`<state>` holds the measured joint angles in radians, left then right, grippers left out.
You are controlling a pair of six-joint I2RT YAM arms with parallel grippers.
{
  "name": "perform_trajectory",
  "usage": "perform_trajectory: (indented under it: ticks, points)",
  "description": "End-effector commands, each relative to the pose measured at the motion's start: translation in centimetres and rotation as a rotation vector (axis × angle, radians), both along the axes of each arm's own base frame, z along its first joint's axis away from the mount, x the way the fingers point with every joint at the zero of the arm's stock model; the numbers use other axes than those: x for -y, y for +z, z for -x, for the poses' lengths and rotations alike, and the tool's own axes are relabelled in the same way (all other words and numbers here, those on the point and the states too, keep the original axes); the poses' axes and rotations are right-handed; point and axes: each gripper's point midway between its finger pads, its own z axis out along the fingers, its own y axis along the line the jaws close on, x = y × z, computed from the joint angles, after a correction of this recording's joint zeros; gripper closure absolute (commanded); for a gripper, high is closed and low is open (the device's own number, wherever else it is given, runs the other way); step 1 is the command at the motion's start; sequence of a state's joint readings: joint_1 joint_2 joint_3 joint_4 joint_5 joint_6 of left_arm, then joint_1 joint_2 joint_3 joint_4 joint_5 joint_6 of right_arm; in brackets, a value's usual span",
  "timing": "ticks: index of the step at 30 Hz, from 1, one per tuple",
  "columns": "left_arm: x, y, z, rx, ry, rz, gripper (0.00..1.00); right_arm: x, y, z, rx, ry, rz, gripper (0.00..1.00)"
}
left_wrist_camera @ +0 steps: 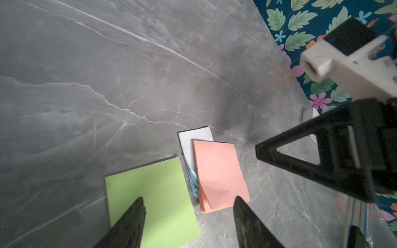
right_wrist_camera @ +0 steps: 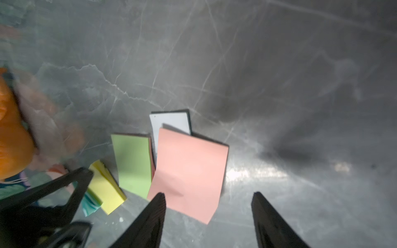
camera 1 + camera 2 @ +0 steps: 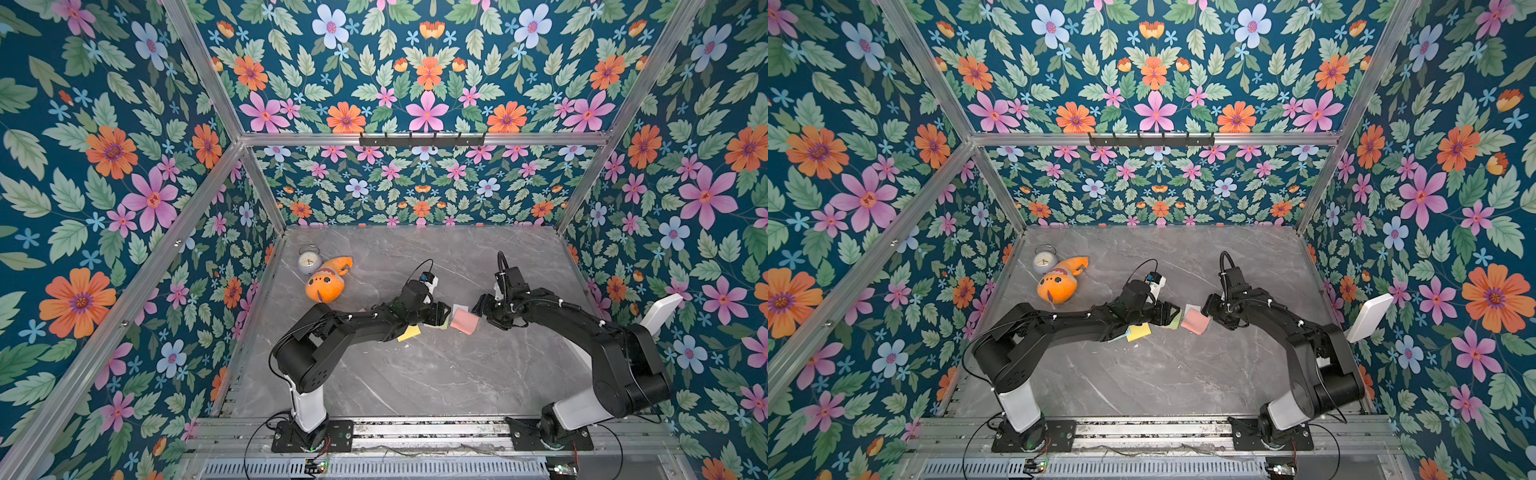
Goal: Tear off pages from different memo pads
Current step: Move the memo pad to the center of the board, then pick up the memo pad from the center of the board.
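On the grey veined marble surface (image 3: pixel 415 374) lie thin square paper stacks: yellow pad (image 2: pixel 106 189), green pad (image 1: pixel 161 182), then salmon pad (image 3: pixel 464 321), its sheets fanned and curling, overlapping a white sheet (image 1: pixel 193 137). Left jaws stand spread over green and salmon, empty. Right jaws are spread too, one tip over salmon's edge, pinching nothing.

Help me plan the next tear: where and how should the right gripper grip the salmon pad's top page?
Probably the free edge of the top page, at the end of the salmon pad away from the white pad, where sheets fan apart and lift. The open right gripper faces that end: come in low, one finger under the sheet.
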<state>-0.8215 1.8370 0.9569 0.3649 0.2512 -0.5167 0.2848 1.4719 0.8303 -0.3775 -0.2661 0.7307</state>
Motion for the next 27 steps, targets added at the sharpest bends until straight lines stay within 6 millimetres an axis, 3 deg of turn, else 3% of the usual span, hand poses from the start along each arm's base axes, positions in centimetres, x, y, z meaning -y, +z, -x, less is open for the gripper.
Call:
perform_trajectory:
  ticks: [1, 5, 10, 16, 27]
  points:
    - [1.5, -0.1, 0.4, -0.020, -0.048, 0.017, 0.35, -1.1, -0.4, 2.5, -0.090, -0.097, -0.154, 0.37]
    - [2.5, -1.4, 0.0, -0.041, -0.067, -0.007, 0.41, -2.3, -0.6, 2.3, -0.043, -0.222, -0.320, 0.43]
    - [2.5, -3.6, 1.5, -0.118, -0.101, -0.026, 0.48, -2.5, -1.8, 2.1, -0.044, -0.275, -0.363, 0.45]
    - [2.7, -3.7, 1.9, -0.121, -0.111, -0.024, 0.54, -2.4, -3.3, 1.8, -0.046, -0.308, -0.366, 0.49]
    - [2.9, -3.8, 2.2, -0.123, -0.118, -0.019, 0.61, -2.3, -3.3, 1.3, -0.034, -0.297, -0.344, 0.59]
